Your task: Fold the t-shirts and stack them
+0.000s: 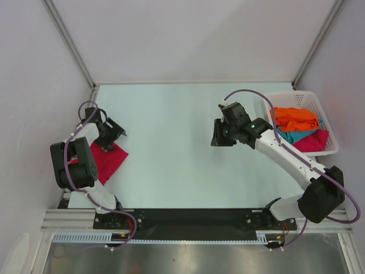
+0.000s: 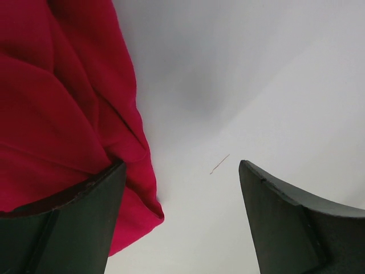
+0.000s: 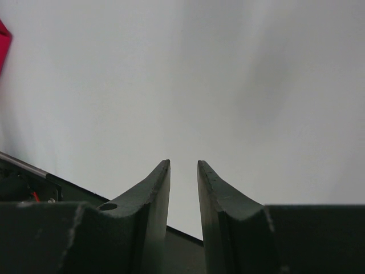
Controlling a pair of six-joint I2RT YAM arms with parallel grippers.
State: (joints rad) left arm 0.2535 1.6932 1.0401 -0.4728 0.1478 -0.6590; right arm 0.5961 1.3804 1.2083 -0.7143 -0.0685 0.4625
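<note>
- Crimson t-shirt [image 1: 112, 160]: lies bunched at the near-left of the table [image 1: 171, 148], partly under the left arm. No clear long axis (a rough diamond from above, with one corner pointing toward the table's middle).
- Left gripper [image 1: 115, 136]: hangs just over the far edge of that shirt with its fingers wide apart and nothing gripped between them. In the left wrist view [image 2: 182, 171] the crimson t-shirt [image 2: 57, 114] runs behind and past one finger [image 2: 68, 222], with the shirt's edge reaching into the gap and bare table in the rest.
- Right gripper [image 1: 220, 137]: hangs over the middle of the table, well apart from any cloth. Wrist view [image 3: 183, 165] shows the fingers nearly together, parted by a slim slit and clamped on nothing.
- White slatted basket [image 1: 296, 95]: stands at the far right, beside the right arm.
- Basket contents: orange t-shirt [image 1: 293, 118] on top, teal t-shirt [image 1: 300, 136] under it, a second crimson t-shirt [image 1: 317, 141] at the near side. All heaped, none folded.
- Governing relation: tabled crimson shirt is offset to one side of the left claw, with only its edge between the fingers, so probably needs a sideways shift onto the cloth before closing.
- Nearer arm: left for the tabled shirt, right for the basket, which lies behind the right claw's open end.
</note>
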